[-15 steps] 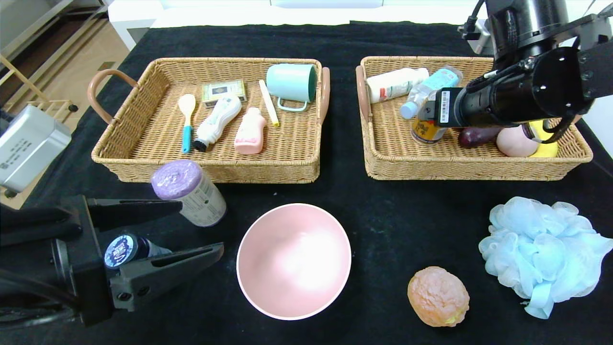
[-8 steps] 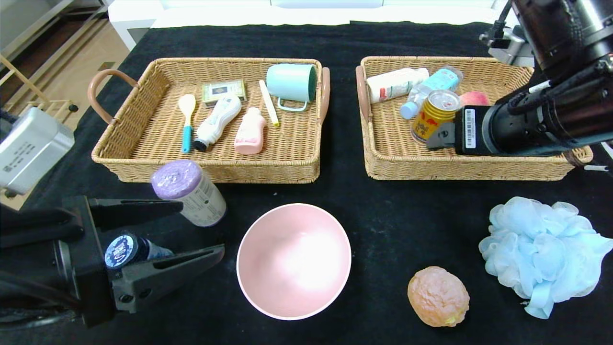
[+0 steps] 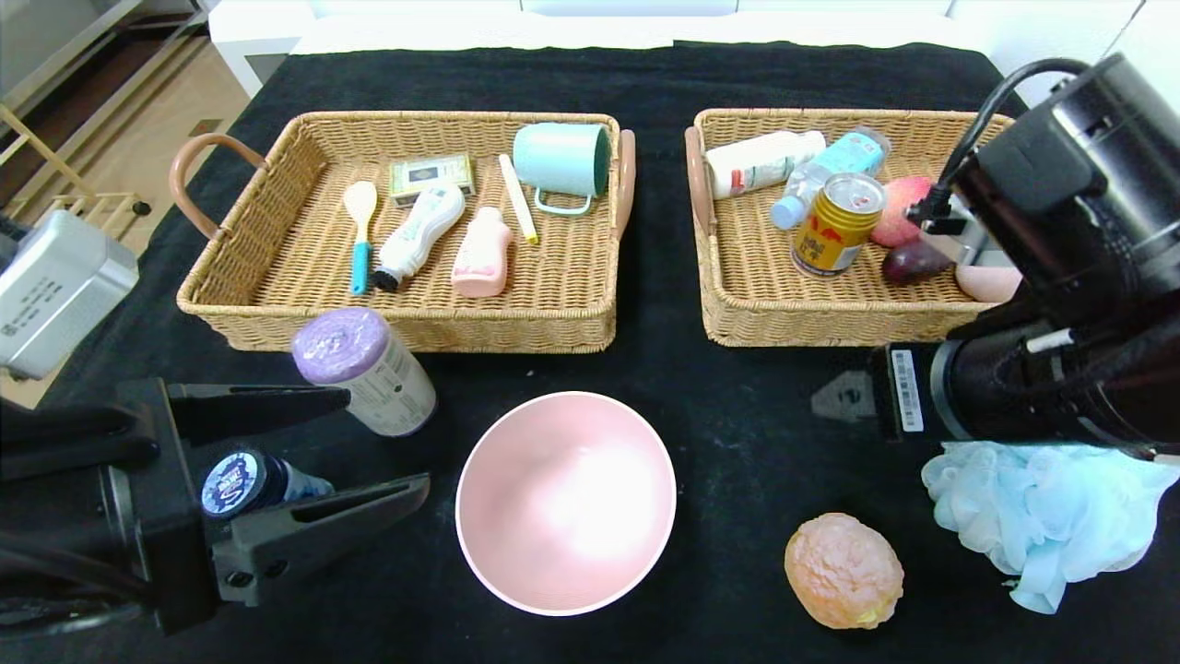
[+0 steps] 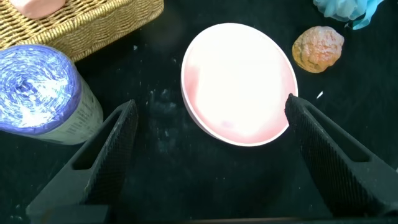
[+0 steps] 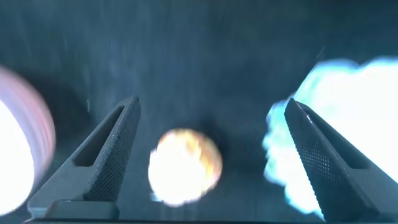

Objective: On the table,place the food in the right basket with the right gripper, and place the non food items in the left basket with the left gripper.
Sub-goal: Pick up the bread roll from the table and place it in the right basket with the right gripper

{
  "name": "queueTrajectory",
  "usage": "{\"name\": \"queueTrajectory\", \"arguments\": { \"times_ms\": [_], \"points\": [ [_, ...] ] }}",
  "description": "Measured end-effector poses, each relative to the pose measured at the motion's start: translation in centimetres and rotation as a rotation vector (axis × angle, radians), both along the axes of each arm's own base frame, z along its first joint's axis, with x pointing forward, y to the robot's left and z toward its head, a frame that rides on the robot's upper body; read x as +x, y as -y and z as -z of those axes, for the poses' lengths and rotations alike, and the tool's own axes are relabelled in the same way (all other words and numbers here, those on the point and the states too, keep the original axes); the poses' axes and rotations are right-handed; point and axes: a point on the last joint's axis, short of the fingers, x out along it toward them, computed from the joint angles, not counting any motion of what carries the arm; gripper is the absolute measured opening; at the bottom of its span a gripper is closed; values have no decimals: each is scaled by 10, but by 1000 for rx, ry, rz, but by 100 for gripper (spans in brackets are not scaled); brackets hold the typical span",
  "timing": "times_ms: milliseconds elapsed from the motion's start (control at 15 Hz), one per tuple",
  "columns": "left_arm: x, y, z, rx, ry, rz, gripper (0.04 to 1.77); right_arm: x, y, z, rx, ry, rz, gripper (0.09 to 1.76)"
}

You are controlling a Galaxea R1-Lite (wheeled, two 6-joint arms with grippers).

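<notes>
Black-draped table [image 3: 737,433] held bun [image 3: 843,572], bowl [image 3: 565,503], canister [image 3: 364,371], jar [image 3: 241,481], pouf [image 3: 1046,516]; can [image 3: 837,224] stood in right basket [image 3: 885,318]. Labels unreadable. Left gripper [image 3: 383,443] gaped wide around jar; right gripper [image 5: 208,134] hung wide, empty, over bun.

A staged lab bench: black-draped table [image 3: 645,74] holding sorting baskets [image 3: 406,318].

The left black end effector [image 3: 369,443] has two long, dark, tapered fingers [image 4: 106,155] with hollowed sides, round screw heads at the base plate, and a silver-grey metal box [image 3: 55,290] bearing small printed markings at its wrist. The right black end effector [image 5: 208,155] has grey fingers with finely dimpled inner pads [image 5: 311,155]. Its glossy black cylindrical arm [image 3: 1042,397] carries a white barcode label [image 3: 905,389], a looping black cable [image 3: 996,111] and a grey bracket.
</notes>
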Motion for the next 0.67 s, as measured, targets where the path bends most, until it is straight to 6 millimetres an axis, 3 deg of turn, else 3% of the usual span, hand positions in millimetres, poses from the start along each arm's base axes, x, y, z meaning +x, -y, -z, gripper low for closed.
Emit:
{"name": "queueTrajectory", "arguments": {
  "times_ms": [267, 667],
  "points": [
    [0, 0, 0, 0, 0, -1, 172, -18, -2, 19, -38, -58, -38, 170],
    [0, 0, 0, 1, -1, 0, 172, -25, -15, 40, -54, -122, -50, 170]
  ]
}}
